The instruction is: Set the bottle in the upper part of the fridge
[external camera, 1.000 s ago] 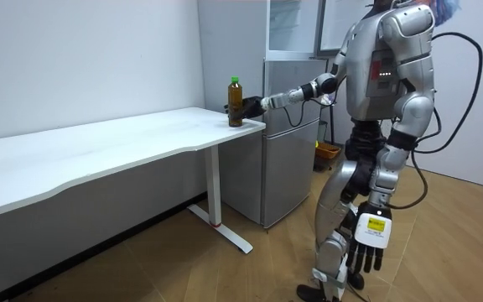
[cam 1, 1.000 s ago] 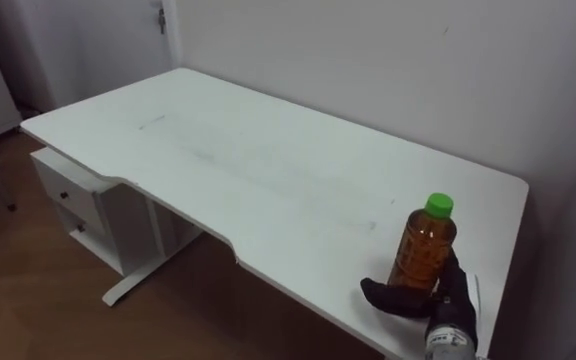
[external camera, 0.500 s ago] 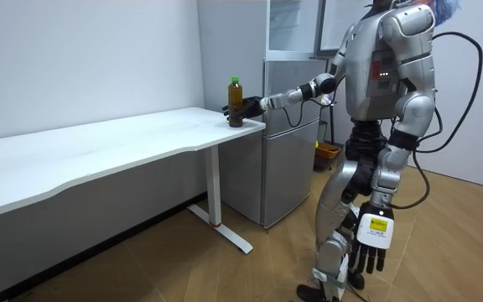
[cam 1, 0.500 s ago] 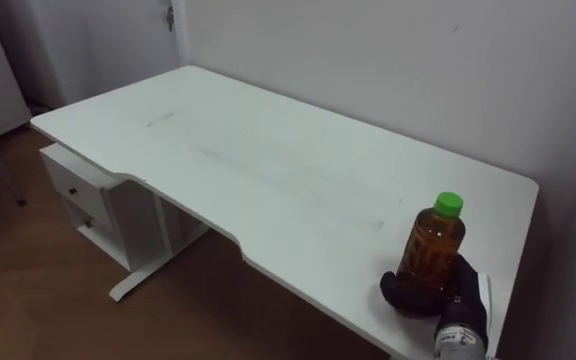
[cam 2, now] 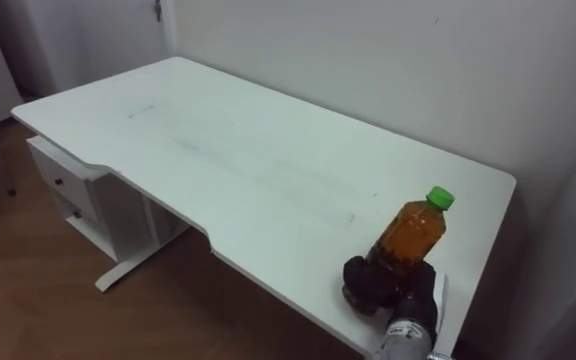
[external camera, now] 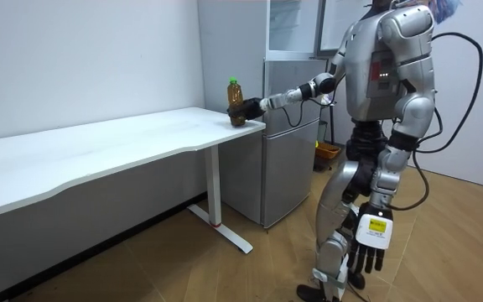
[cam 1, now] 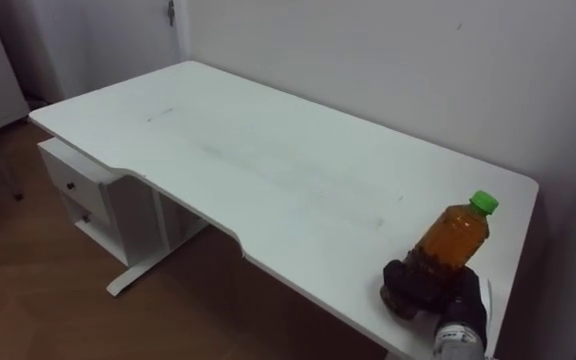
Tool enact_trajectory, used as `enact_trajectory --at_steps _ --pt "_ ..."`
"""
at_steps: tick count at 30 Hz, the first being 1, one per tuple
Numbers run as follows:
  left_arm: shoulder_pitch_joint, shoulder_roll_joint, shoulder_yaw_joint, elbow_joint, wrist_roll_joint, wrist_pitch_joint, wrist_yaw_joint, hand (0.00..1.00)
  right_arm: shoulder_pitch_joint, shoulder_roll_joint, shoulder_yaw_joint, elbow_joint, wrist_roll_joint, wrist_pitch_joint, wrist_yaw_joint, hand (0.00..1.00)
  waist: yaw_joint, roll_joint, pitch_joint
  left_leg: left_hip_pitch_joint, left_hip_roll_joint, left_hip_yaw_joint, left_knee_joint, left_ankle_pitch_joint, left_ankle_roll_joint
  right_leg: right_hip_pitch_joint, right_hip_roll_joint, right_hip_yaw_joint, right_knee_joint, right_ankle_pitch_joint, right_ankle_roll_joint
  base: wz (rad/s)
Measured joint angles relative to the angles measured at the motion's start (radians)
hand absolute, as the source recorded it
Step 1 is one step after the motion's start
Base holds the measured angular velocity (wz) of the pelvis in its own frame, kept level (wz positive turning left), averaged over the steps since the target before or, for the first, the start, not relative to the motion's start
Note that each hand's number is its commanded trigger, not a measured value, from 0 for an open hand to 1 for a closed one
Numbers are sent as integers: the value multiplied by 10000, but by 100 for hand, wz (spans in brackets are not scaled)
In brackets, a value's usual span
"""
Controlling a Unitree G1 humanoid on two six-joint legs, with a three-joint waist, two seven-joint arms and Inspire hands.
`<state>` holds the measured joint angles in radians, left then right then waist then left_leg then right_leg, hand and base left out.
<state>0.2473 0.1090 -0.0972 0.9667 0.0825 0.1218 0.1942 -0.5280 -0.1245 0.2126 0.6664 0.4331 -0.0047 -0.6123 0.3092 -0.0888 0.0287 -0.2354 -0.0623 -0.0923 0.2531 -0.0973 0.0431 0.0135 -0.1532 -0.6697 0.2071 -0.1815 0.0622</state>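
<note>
- 1 change is seen against the picture from 0.5 s earlier: the bottle [cam 1: 453,235], then upright on the desk [cam 1: 268,150], is now tilted, with its green cap leaned away to the robot's right.
- The bottle is held low on its body by the right hand [cam 1: 418,285], whose fingers are curled and clamped round the base, at the desk's near right corner.
- Whether the base has been lifted clear of the desk cannot be told from the eye views; in the room view it appears at or just above the desk edge.
- The tilt is judged to mean that the grasp has been secured and the pick-up begun, so the carrying step is close.
- The left hand [external camera: 363,250] is hung by the robot's side, its fingers straight and apart, with nothing held.
- The fridge [external camera: 288,143] is placed just beyond the desk's end, beside the robot; a turn toward it and a raise to its upper part are still required.
- A slip could be risked by so low a grip on a leaning bottle.
</note>
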Motion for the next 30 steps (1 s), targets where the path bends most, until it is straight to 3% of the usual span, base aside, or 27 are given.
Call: enact_trajectory --at_steps 8,14,18,21,24,30 --pt "44 89 254 -15 -5 -185 -49 0 -11 -78 -15 -1306 71 80 1006 100 -70 -11 -14 234 42 332 -90 11 23 48 -25 334 -14 1 2 -7" --pt "143 256 543 133 -11 -209 -41 0 -11 -499 -49 -3163 -2 104 1562 100 -354 37 -30 570 94 604 -200 -10 41 216 -9 679 -40 15 10 -13" --pt "216 244 590 356 9 -219 11 0 -12 -522 -141 -3639 4 87 1882 100 -535 135 -73 933 170 874 -332 -28 35 369 8 992 -51 28 -3 -25" --pt "233 228 666 325 253 -216 -34 0 -10 -697 -156 -3835 7 89 2238 100 -639 292 -170 1106 278 1135 -403 -45 18 371 75 1447 -50 75 -57 -29" --pt "241 197 980 323 544 -192 -113 0 -7 -749 -173 -4240 -10 93 2574 100 -873 412 -243 1234 323 1222 -503 -40 8 412 101 1519 -48 98 -84 -13" --pt "68 200 1248 340 872 -189 -145 0 -9 -765 -330 -5156 -254 93 2805 100 -1129 462 -261 1640 396 1469 -592 -33 -28 686 152 1748 -60 110 -105 -11"
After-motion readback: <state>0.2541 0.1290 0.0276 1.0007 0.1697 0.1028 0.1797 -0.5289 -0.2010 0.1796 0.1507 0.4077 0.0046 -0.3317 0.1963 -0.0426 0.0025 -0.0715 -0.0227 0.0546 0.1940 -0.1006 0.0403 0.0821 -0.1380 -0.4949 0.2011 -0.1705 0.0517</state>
